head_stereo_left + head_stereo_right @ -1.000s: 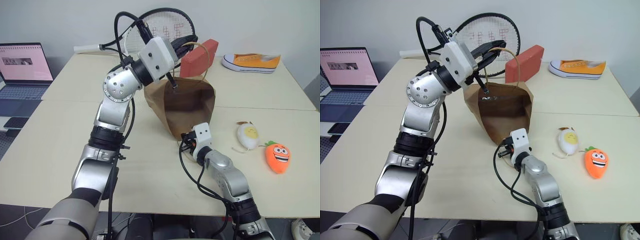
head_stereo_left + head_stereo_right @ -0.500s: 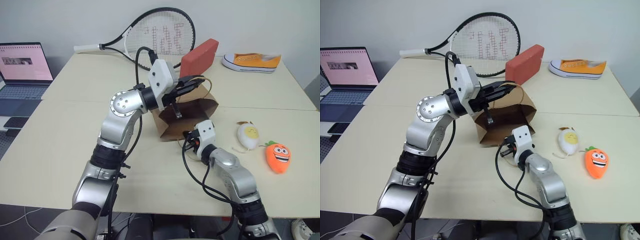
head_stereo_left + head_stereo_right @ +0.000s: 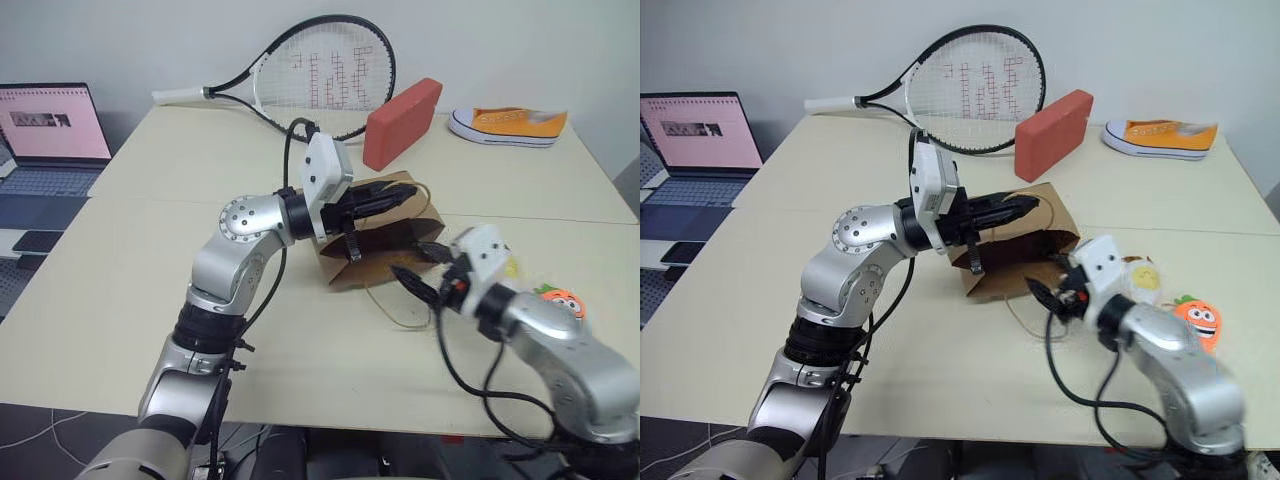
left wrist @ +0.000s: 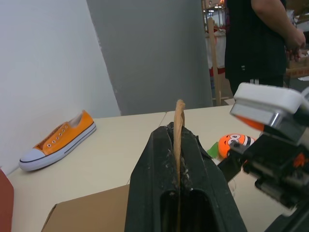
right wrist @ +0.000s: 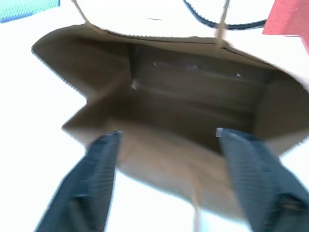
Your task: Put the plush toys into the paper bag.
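Observation:
The brown paper bag [image 3: 362, 270] lies on its side on the table, its mouth toward my right arm. My left gripper [image 3: 403, 196] is shut on one tan loop handle [image 4: 178, 121] above the bag. My right gripper [image 3: 418, 265] is open just in front of the mouth, and the bag's dark inside [image 5: 193, 101] shows between its fingers [image 5: 104, 159]. The second handle [image 3: 395, 312] trails loose on the table. The white egg toy [image 3: 1143, 277] and the orange carrot toy [image 3: 1197, 318] lie to the right, partly behind my right arm.
A tennis racket [image 3: 320, 75] and a red block [image 3: 400, 122] lie behind the bag. An orange-and-white sneaker [image 3: 505, 122] sits at the far right, a laptop [image 3: 50, 125] at the far left. A person [image 4: 263, 43] stands beyond the table.
My left gripper came down with the handle, and the bag's upper edge sank, narrowing its mouth. My right gripper left the bag's lower edge, opened, and moved up and right.

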Action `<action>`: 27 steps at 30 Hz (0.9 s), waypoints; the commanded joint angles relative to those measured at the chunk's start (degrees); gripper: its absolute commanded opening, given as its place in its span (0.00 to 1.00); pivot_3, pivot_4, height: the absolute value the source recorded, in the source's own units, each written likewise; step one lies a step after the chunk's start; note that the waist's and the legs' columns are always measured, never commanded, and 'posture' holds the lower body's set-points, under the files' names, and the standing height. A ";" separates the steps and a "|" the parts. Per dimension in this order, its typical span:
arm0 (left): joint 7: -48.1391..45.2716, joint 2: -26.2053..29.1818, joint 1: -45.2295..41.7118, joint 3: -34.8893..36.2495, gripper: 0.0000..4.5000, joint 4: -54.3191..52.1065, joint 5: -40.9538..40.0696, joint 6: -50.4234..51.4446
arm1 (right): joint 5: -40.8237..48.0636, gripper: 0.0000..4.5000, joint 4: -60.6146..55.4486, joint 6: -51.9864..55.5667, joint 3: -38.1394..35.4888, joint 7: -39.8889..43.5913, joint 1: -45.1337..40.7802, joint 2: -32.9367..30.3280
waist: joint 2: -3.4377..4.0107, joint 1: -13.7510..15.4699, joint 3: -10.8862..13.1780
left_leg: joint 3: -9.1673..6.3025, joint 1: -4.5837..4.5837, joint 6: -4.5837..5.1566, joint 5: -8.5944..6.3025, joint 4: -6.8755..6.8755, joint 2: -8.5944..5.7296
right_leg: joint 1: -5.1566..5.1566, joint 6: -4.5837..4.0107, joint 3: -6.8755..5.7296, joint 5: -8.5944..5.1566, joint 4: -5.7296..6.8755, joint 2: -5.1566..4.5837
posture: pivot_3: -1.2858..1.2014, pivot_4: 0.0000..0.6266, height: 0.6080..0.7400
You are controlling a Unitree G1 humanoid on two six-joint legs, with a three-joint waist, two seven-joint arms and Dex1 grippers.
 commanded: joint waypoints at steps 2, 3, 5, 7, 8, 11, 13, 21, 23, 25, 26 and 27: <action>-0.20 -1.64 0.43 -0.28 0.00 -1.22 -1.48 0.36 | -0.69 0.99 -0.80 -1.62 -7.42 2.68 3.35 -8.23 | -0.01 0.02 0.00 | 0.02 0.00 0.00 0.00 0.01 0.01 | 0.01 0.00 0.01 0.00 -0.01 0.00 | 0.52 0.24 1.00; -0.35 -1.82 0.94 -0.66 0.00 -1.04 -1.23 0.23 | -3.26 0.99 0.56 -4.18 -7.40 3.07 5.41 -10.96 | -0.01 0.04 -0.01 | 0.03 0.00 0.00 0.00 0.02 0.00 | 0.01 0.00 0.02 0.00 -0.01 0.00 | 0.52 0.24 1.00; -0.86 -1.90 1.95 -1.66 0.00 -0.79 -0.16 -0.53 | -7.94 0.99 3.19 -8.88 -6.53 2.55 8.68 -14.46 | -0.01 0.02 -0.01 | 0.06 0.01 0.00 0.00 0.01 0.01 | 0.01 -0.01 0.03 -0.02 -0.02 0.00 | 0.52 0.24 1.00; -0.94 -2.20 2.66 -2.32 0.00 -0.43 0.51 -1.08 | -11.69 0.99 5.80 -12.77 -4.82 1.32 11.07 -16.03 | -0.01 -0.09 0.00 | 0.08 0.02 0.00 0.00 0.01 0.01 | 0.01 -0.02 0.04 -0.02 -0.02 0.00 | 0.52 0.24 1.00; -0.83 -2.39 2.81 -2.42 0.00 -0.09 0.71 -1.32 | -13.25 0.99 6.76 -14.17 -3.98 0.78 11.84 -16.47 | -0.01 -0.13 0.00 | 0.09 0.02 0.00 0.00 0.01 0.01 | 0.01 -0.02 0.04 -0.02 -0.02 0.00 | 0.52 0.24 1.00; -0.36 -3.21 3.11 -2.74 0.00 1.71 1.88 -2.69 | -15.00 0.99 8.53 -13.76 -2.57 -1.21 11.99 -14.95 | -0.01 -0.18 0.00 | 0.12 0.04 0.00 0.00 0.03 0.02 | 0.01 -0.02 0.07 -0.02 0.00 0.00 | 0.52 0.24 1.00; -0.10 -3.81 3.17 -2.90 0.00 2.91 2.75 -3.72 | -16.30 0.99 10.07 -14.55 -1.60 -1.70 11.89 -14.53 | -0.01 -0.10 0.00 | 0.12 0.03 0.00 0.00 0.04 0.01 | 0.01 -0.01 0.09 -0.02 0.00 0.00 | 0.52 0.24 1.00; 0.53 -5.16 1.95 -1.32 0.00 6.94 3.50 -5.43 | -24.54 0.90 19.20 -20.45 4.18 -4.29 7.86 -15.09 | -0.01 -0.06 0.00 | 0.09 0.00 0.00 0.00 0.05 -0.02 | 0.01 0.00 0.09 -0.01 -0.02 0.00 | 0.52 0.24 1.00; 0.42 -5.26 1.80 -0.99 0.00 6.70 2.99 -4.97 | -26.43 0.79 21.29 -22.31 5.18 -4.06 7.03 -15.79 | -0.01 -0.12 0.00 | 0.11 0.00 0.00 0.00 0.05 -0.02 | 0.01 0.00 0.10 0.00 -0.02 0.00 | 0.52 0.24 1.00; 0.49 -5.34 1.78 -0.71 0.00 6.37 2.56 -4.38 | -28.10 0.62 23.11 -24.08 5.72 -3.82 6.93 -16.36 | -0.01 -0.04 0.00 | 0.10 -0.01 0.00 0.00 0.05 -0.03 | 0.01 0.01 0.10 0.00 -0.03 -0.01 | 0.52 0.24 1.00; 0.71 -5.43 1.74 -0.37 0.00 6.18 2.11 -3.90 | -28.59 0.55 23.76 -24.73 5.78 -3.72 6.98 -16.36 | -0.01 -0.03 0.00 | 0.09 -0.01 0.00 0.00 0.05 -0.03 | 0.01 0.01 0.09 0.00 -0.03 -0.01 | 0.52 0.24 1.00; 0.91 -5.52 1.67 0.01 0.00 5.89 1.48 -3.20 | -28.89 0.46 24.29 -25.31 5.69 -3.71 7.02 -16.13 | -0.01 -0.03 0.00 | 0.09 -0.01 0.00 0.00 0.05 -0.02 | 0.01 0.01 0.09 0.00 -0.03 -0.01 | 0.52 0.24 1.00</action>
